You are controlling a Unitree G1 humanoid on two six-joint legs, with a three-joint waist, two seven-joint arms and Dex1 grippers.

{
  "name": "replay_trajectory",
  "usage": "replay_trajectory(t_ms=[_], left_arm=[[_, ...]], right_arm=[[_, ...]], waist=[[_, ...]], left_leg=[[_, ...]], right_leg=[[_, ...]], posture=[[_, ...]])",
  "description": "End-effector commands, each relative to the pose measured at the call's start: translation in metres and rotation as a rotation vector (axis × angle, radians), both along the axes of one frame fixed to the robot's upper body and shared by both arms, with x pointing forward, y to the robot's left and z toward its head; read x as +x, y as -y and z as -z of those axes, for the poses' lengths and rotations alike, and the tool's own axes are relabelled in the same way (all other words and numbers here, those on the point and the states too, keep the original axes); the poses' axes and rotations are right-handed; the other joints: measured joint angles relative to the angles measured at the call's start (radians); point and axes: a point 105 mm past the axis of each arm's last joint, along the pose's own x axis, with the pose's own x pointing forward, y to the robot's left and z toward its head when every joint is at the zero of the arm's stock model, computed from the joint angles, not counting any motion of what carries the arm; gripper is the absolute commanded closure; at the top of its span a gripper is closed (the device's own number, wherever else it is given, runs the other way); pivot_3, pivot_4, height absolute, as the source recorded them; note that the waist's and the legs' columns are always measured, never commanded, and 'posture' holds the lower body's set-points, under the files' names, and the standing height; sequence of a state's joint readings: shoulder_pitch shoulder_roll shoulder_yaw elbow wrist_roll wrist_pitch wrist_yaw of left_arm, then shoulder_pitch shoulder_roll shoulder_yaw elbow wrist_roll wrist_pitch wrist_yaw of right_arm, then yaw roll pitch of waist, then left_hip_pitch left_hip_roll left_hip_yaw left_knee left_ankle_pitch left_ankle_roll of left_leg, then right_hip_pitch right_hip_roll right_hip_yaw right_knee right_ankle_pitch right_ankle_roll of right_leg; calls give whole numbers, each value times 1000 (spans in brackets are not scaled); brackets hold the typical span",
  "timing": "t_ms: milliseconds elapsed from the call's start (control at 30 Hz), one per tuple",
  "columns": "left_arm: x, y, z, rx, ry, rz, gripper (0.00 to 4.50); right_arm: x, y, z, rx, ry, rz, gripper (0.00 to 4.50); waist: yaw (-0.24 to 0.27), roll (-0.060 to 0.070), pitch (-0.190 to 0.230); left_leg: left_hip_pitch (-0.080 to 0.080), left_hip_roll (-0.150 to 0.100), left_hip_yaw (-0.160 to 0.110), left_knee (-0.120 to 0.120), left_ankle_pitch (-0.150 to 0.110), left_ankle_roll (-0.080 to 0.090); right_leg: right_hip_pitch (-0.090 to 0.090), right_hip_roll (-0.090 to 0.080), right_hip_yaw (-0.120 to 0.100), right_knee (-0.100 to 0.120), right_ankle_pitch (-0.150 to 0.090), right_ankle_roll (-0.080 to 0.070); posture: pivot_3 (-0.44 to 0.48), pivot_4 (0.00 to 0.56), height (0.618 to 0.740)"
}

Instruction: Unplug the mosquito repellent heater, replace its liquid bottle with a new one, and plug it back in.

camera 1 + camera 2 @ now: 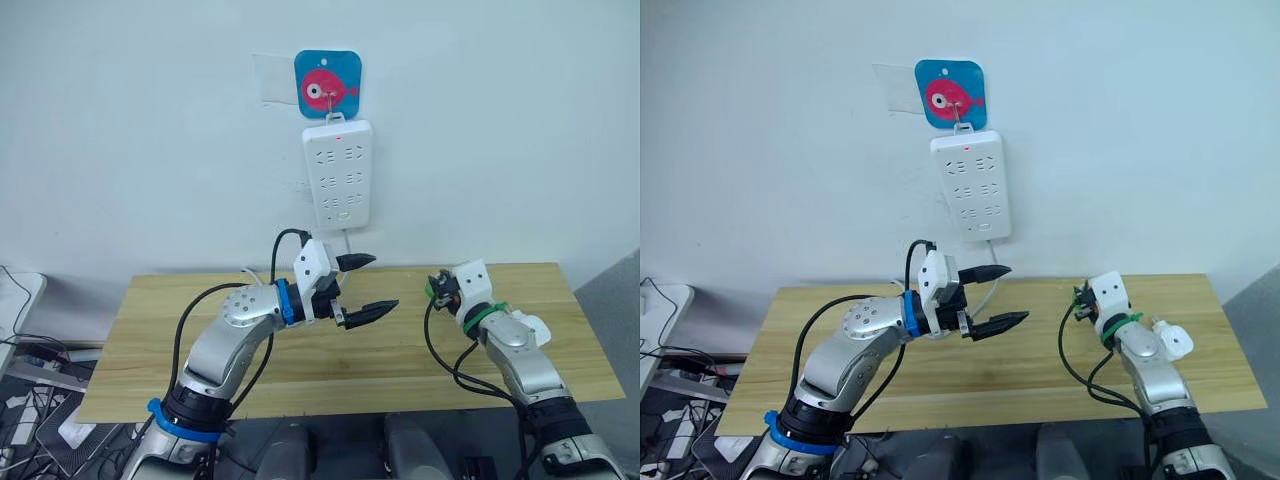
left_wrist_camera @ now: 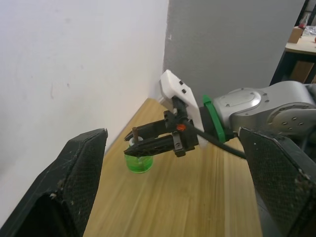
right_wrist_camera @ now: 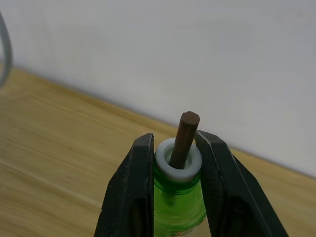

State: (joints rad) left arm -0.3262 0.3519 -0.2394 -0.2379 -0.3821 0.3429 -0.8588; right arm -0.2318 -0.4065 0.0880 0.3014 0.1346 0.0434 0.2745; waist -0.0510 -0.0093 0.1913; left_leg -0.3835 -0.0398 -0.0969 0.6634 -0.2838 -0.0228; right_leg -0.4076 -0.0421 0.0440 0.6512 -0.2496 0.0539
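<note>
My right gripper (image 1: 438, 286) is shut on the neck of a green liquid bottle (image 3: 177, 210) that has a white collar and a brown wick. The bottle (image 2: 138, 161) is held above the wooden table (image 1: 180, 345) near the wall, at the right. A small white rounded unit (image 1: 1175, 342) that looks like the mosquito repellent heater lies beside my right forearm. My left gripper (image 1: 383, 281) hangs open and empty above the middle of the table, pointing toward the right gripper.
A tall white power strip (image 1: 338, 172) hangs on the wall from a blue card with a pink fish (image 1: 327, 85); none of its sockets holds a plug. Its cable drops onto the table. Cables and boxes lie on the floor at the left.
</note>
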Motion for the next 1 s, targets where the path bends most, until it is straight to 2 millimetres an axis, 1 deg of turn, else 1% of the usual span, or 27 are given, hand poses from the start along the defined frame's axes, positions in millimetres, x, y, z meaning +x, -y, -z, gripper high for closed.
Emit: replay_trajectory(t_ms=[33, 233, 433, 767, 833, 867, 900, 933, 967, 1000], left_arm=[[-7, 2, -6, 5, 40, 23, 0], [-12, 0, 6, 59, -15, 50, 0], [-16, -2, 19, 145, -57, 83, 0], [-11, -2, 19, 144, -41, 65, 0], [-10, -1, 18, 141, -40, 62, 0], [-10, -2, 18, 137, -39, 57, 0], [-10, -2, 17, 134, -38, 54, 0], [-9, -3, 17, 131, -38, 49, 0], [-9, -4, 17, 128, -39, 43, 0], [-9, -4, 17, 126, -39, 40, 0]], right_arm=[[4, 12, -3, -15, 58, 50, 3639], [5, 15, 11, -28, 54, 75, 3639], [9, 15, 13, -17, 64, 83, 3639], [11, 14, 20, -5, 47, 75, 3639], [11, 14, 22, -5, 39, 72, 2916], [11, 14, 22, -4, 37, 72, 2753], [11, 14, 22, -4, 36, 70, 2462], [10, 15, 21, -4, 38, 66, 2058], [9, 16, 19, -4, 41, 63, 1814], [8, 17, 18, -4, 43, 61, 1415]], waist=[[0, 0, 0], [0, 0, 0], [-3, 0, 0], [-4, 0, 0], [-4, 0, 0], [-4, 0, 0], [-4, 0, 0], [-4, 0, 0], [-4, 0, 0], [-4, 0, 0]], left_leg=[[0, 0, 0, 0, 0, 0], [2, 0, 1, 0, 0, 0], [4, 0, 1, 1, 0, -1], [4, 0, 1, 1, 1, -1], [4, 0, 1, 2, 1, -1], [4, 0, 1, 2, 1, -1], [4, 0, 1, 2, 1, -2], [4, 0, 1, 2, 1, -2], [4, 0, 1, 2, 1, -2], [4, 0, 1, 2, 1, -2]], right_leg=[[0, 0, 0, 0, 0, 0], [0, 0, 1, 4, 0, 0], [0, 0, 1, 9, 0, 0], [0, 0, 2, 10, 0, 0], [0, 0, 2, 10, 0, 0], [0, 0, 2, 10, 0, 0], [0, 0, 2, 11, 0, 0], [0, 0, 2, 11, 0, 0], [0, 0, 1, 11, 0, 0], [0, 0, 2, 11, 0, 0]], posture=[[-26, 163, 740], [-33, 164, 740], [-39, 162, 740], [-35, 159, 740], [-30, 159, 740], [-29, 158, 740], [-29, 158, 740], [-26, 159, 740], [-24, 159, 740], [-24, 159, 740]])
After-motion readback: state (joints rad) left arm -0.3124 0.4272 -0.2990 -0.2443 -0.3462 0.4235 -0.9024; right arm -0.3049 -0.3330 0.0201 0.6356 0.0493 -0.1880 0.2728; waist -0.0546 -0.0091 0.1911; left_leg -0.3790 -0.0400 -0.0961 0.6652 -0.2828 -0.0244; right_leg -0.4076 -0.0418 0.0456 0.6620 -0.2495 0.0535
